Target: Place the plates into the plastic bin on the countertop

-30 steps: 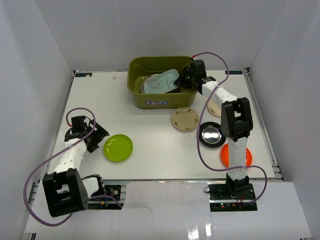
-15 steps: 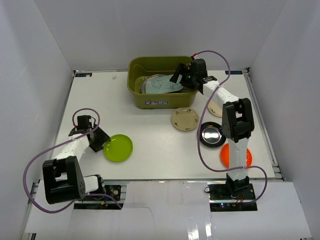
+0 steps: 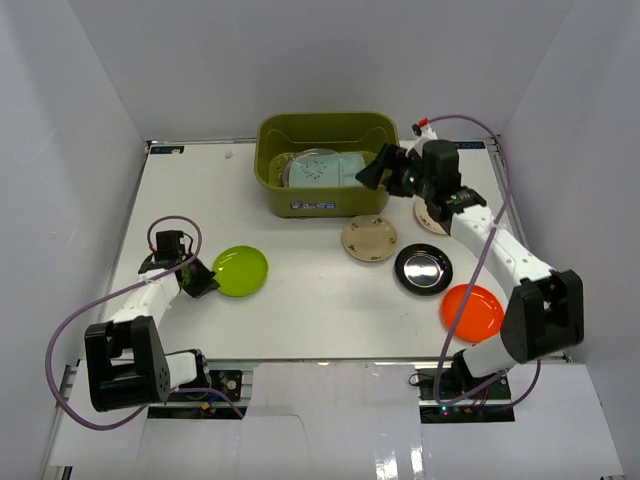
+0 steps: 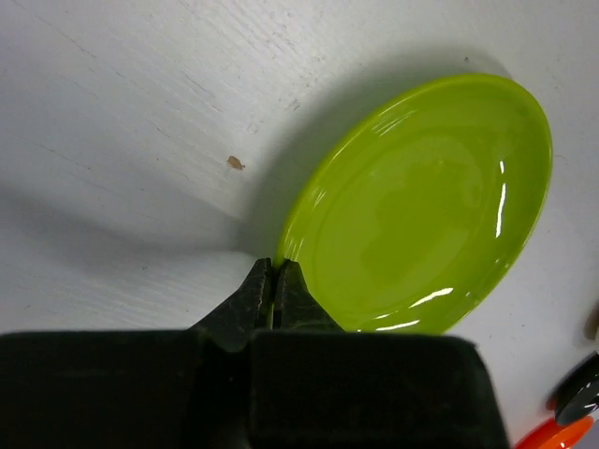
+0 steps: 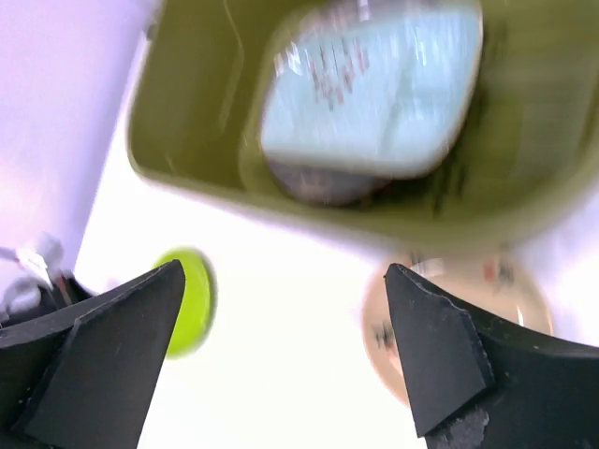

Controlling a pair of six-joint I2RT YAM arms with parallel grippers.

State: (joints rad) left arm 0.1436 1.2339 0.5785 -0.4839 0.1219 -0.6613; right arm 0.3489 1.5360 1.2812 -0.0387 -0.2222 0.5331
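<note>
The left tool (image 4: pixel 274 279) is pinched shut on the near rim of the lime green plate (image 4: pixel 421 206), low on the white worktop (image 3: pixel 300 310) and well apart from the olive bin (image 3: pixel 268 185). The right tool (image 5: pixel 284 281) hangs wide open and empty beside the bin. The likely next move is to lift the green plate and carry it to the bin.

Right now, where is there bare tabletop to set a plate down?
Bare: left of the olive-green plastic bin, and between the lime green round plate and black round plate. Crowded: right side, around the small cream plate and orange plate.
</note>
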